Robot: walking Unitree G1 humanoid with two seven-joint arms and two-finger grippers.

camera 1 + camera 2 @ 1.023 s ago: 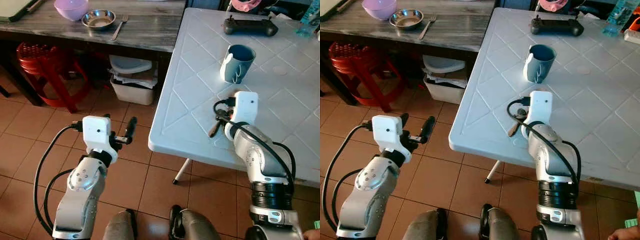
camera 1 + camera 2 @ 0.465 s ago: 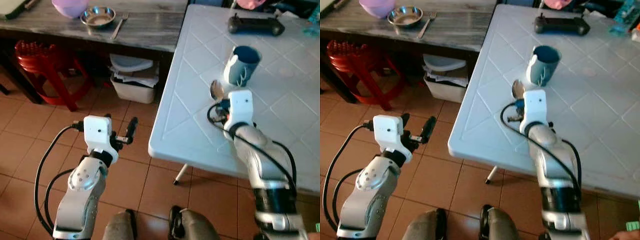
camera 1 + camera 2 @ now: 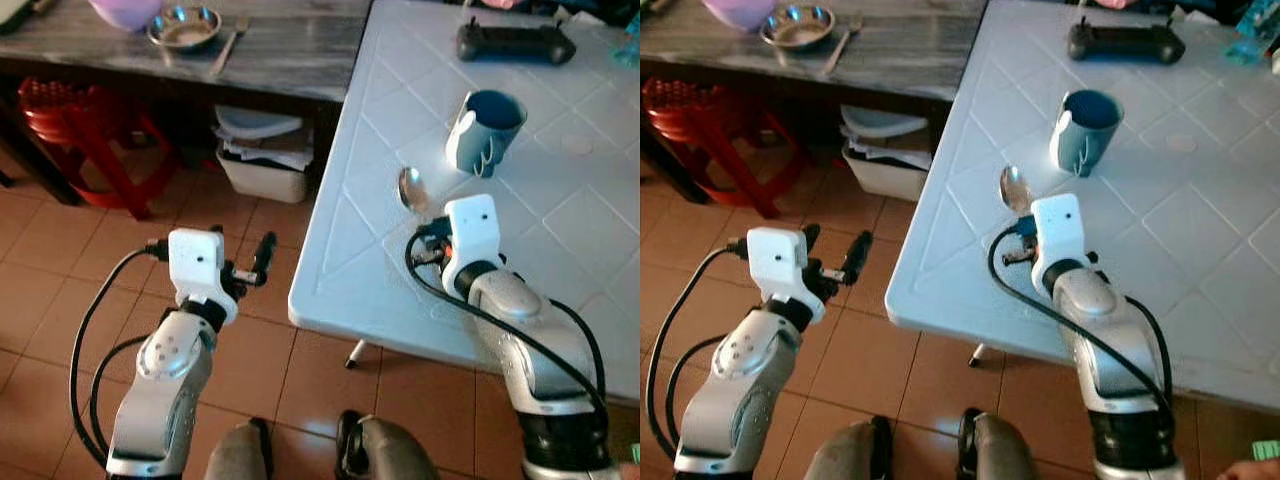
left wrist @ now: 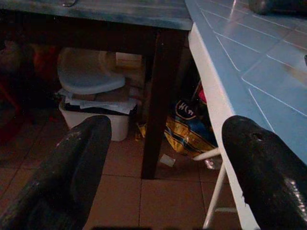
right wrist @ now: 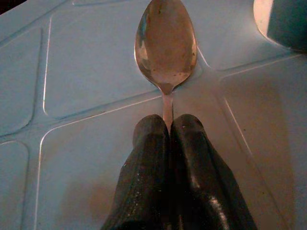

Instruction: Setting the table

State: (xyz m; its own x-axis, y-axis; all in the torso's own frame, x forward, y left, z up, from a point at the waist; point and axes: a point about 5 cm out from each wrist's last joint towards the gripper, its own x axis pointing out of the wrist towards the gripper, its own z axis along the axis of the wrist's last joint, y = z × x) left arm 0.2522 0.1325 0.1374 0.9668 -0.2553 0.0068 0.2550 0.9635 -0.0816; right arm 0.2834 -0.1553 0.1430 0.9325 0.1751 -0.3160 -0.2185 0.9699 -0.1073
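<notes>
The right gripper [image 5: 169, 125] pinches the handle of a shiny metal spoon [image 5: 166, 45] (bowl forward) over the white plastic table [image 3: 370, 250]. A blue ceramic mug [image 3: 483, 131] stands near. The left gripper [image 4: 163, 158] hangs wide open, holding nothing.

A black controller [image 3: 515, 43] lies at the white surface's [image 3: 370, 260] far end. A red stool [image 3: 75, 125] and white bin [image 3: 262, 165] sit under the wooden side table [image 3: 290, 50].

White plastic table [image 3: 380, 270] with moulded diamond panel lines. Beside it, a dark wood-grain table [image 3: 290, 50]. Beneath that: red plastic stool [image 3: 75, 125] and white lidded bin [image 3: 262, 165] stuffed with papers. Floor [image 3: 60, 270] of terracotta tiles. Even, diffuse light; deep shade under the dark table.
</notes>
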